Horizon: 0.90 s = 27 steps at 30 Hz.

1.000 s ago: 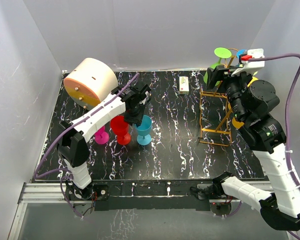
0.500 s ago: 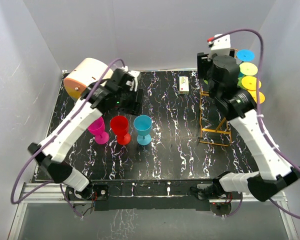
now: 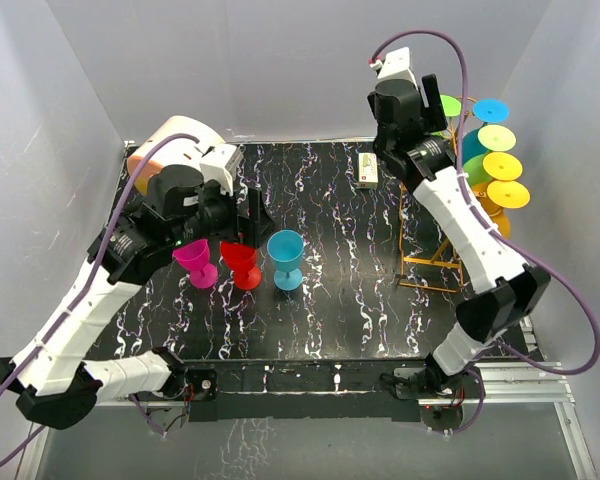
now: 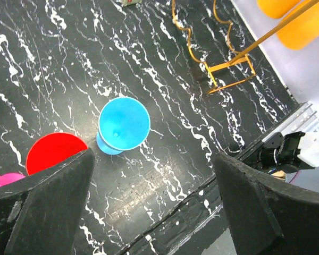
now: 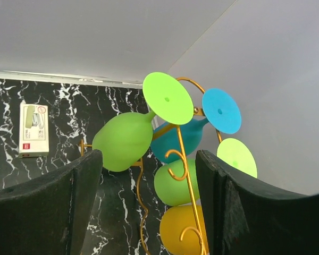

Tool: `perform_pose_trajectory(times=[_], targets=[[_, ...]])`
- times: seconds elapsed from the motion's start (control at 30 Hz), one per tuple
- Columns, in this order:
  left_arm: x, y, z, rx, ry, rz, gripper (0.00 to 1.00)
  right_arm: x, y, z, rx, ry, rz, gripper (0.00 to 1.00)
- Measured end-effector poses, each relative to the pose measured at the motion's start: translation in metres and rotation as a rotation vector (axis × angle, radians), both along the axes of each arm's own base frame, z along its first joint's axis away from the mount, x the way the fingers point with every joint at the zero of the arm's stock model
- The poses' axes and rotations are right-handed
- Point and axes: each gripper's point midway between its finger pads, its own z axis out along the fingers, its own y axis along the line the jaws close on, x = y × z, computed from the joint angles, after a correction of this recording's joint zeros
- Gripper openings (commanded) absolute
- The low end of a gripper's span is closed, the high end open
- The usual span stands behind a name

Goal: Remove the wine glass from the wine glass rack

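Your left hand (image 4: 154, 159) has let go of the blue wine glass (image 4: 123, 123) and lifted clear. Its jaws gape wide and hold nothing. That glass stands upright on the worktop (image 3: 340, 290) toward 9 o'clock, beside the pink glass (image 3: 194, 260) and red glass (image 3: 240, 260), so it counts as unloaded. Your right hand (image 5: 148, 159) has swung up to the wine glass rack (image 5: 176, 154) at 2 o'clock. Its jaws are apart and empty, facing the hanging green wine glass (image 5: 122, 141), which is probably your next pick.

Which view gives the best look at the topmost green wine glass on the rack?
Right wrist: the green wine glass hangs on the wine glass rack, close, with bowl, stem and base visible. Top external: only its base disc shows past the right arm. Left wrist: just the rack's foot and two orange glasses.
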Motion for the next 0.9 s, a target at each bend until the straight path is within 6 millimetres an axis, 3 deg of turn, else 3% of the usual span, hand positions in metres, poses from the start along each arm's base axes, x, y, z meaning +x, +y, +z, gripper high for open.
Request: perform_pose_trajectory(times=[0.3, 0.67, 0.9], targets=[[-0.002, 0.001, 0.023, -0.075, -0.129, -0.023, 0.99, 0.031, -0.011, -0.008, -0.083, 0.053, -0.099, 0.69], [0.005, 0.003, 0.003, -0.022, -0.153, -0.023, 0.99, 0.061, -0.027, -0.037, -0.165, 0.142, -0.157, 0.63], [0.009, 0.005, 0.005, -0.007, -0.186, -0.022, 0.99, 0.071, -0.041, -0.044, -0.193, 0.156, -0.194, 0.63]])
